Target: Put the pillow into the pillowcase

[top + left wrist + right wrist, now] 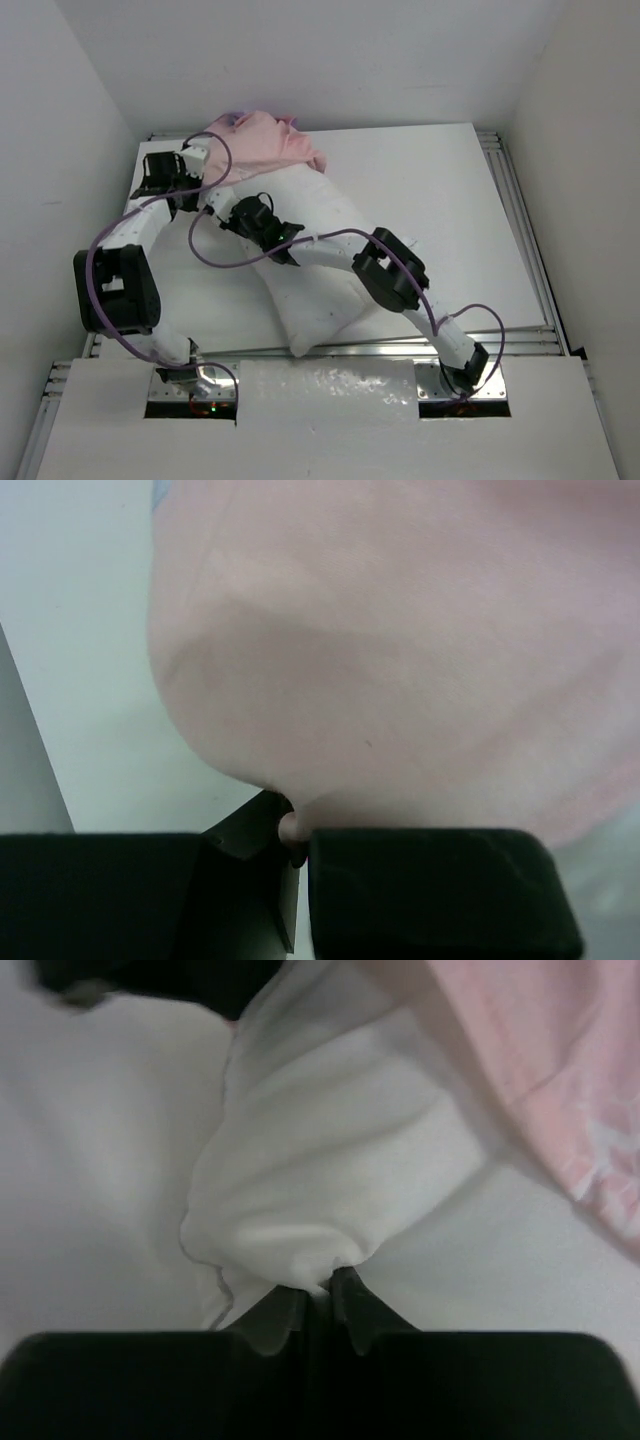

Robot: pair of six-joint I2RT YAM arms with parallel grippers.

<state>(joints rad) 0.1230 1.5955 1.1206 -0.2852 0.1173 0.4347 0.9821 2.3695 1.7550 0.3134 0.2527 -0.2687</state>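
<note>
The white pillow (315, 265) lies slantwise across the table, its far end under the pillowcase (268, 142), which shows its pale pink inside, bunched at the far left. My left gripper (200, 152) is shut on the pillowcase's edge; in the left wrist view the pink fabric (400, 650) fills the frame and a fold is pinched between the jaws (292, 832). My right gripper (228, 212) is shut on a bunched corner of the pillow (300, 1180), next to the pink pillowcase (540, 1070).
The white table (440, 200) extends to the right of the pillow. Metal rails (520, 230) frame its right and near edges. White walls stand close on the left, back and right.
</note>
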